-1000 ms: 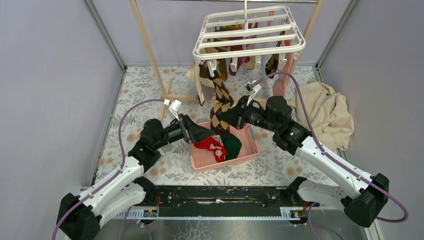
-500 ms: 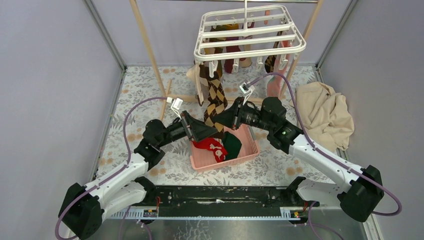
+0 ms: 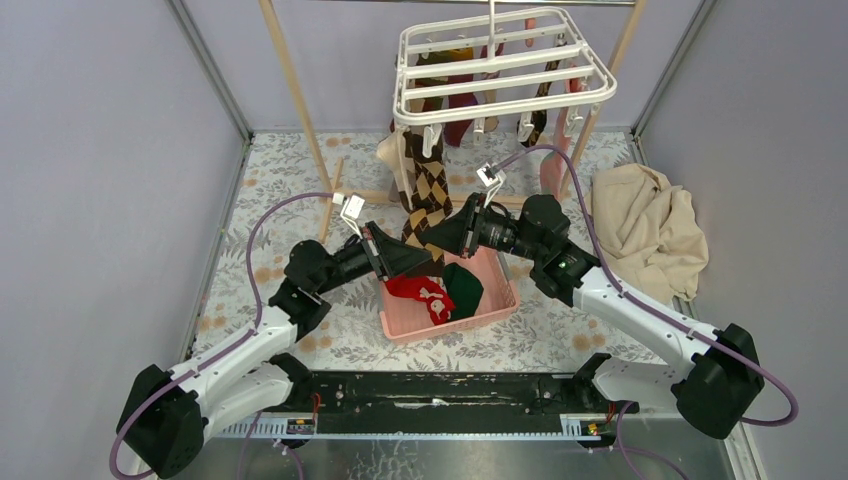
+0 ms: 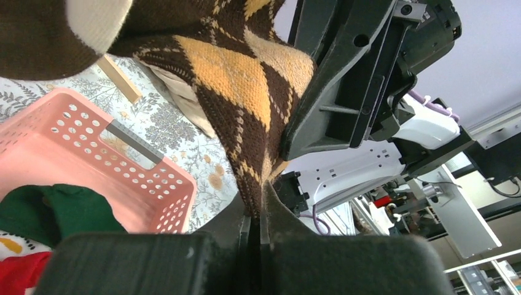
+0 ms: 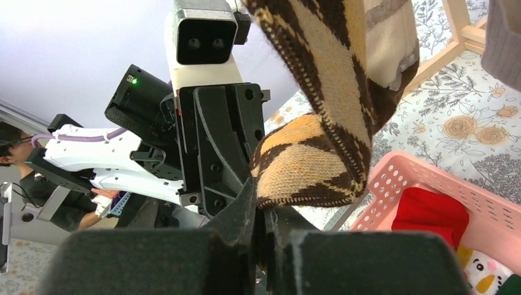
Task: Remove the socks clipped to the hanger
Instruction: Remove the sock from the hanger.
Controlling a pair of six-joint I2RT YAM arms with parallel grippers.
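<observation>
The white hanger (image 3: 500,65) hangs from the wooden rail at the back, with several socks clipped under it. A brown-tan argyle sock (image 3: 428,190) dangles from its front left corner, above the pink basket. My left gripper (image 3: 432,262) is shut on the sock's lower end; the left wrist view has the knit (image 4: 233,80) pinched between the closed jaws of that gripper (image 4: 259,187). My right gripper (image 3: 428,238) meets the sock from the right, just above. In the right wrist view a fold of the sock (image 5: 307,160) sits in the nearly closed jaws of that gripper (image 5: 261,212).
The pink basket (image 3: 500,290) below the grippers holds a red sock (image 3: 415,292) and a green one (image 3: 462,288). A beige cloth (image 3: 650,225) lies at the right. The wooden frame's leg (image 3: 295,90) stands at the left, with grey walls all round.
My left gripper has shut on the argyle sock. The right arm shifted slightly left with the sock, and the hanger barely moved.
</observation>
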